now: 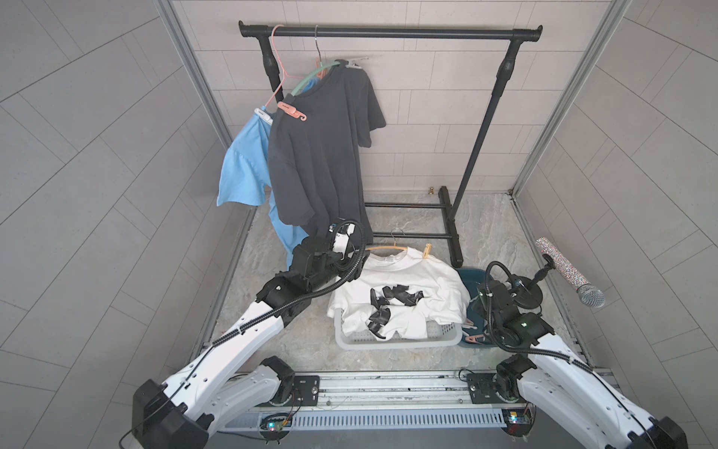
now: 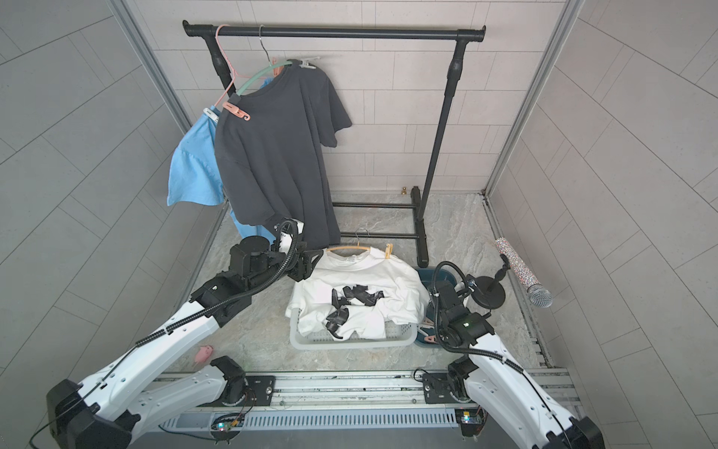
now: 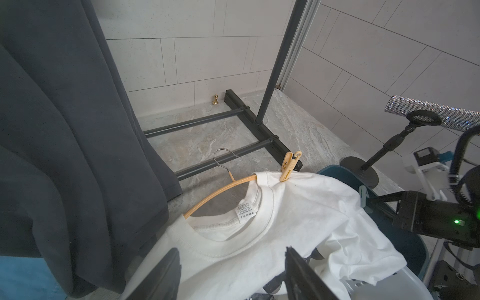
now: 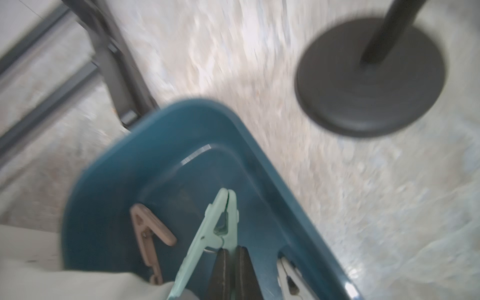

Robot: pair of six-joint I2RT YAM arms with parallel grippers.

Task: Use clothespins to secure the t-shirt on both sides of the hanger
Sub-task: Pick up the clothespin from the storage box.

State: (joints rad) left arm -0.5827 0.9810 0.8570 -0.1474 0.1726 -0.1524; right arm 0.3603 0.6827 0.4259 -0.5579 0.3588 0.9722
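A white t-shirt (image 1: 419, 280) (image 3: 298, 207) lies on a tan hanger (image 3: 220, 192) across a white basket (image 1: 388, 342). One yellow clothespin (image 3: 289, 166) (image 1: 428, 250) is clipped on the shirt's shoulder nearest the rack foot. My left gripper (image 3: 231, 262) (image 2: 309, 266) hovers open over the opposite shoulder, near the collar, with nothing between its fingers. My right gripper (image 4: 232, 250) reaches into a teal tub (image 4: 181, 111) (image 1: 472, 272) and is shut on one leg of a mint green clothespin (image 4: 220, 220). A coral clothespin (image 4: 148, 228) and a white clothespin (image 4: 288, 275) lie in the tub.
A black clothes rack (image 1: 388, 33) at the back carries a dark t-shirt (image 1: 322, 147) and a blue garment (image 1: 243, 167), hanging close to my left arm. A glittery microphone (image 1: 571, 272) on a round-based stand (image 4: 371, 78) is right of the tub.
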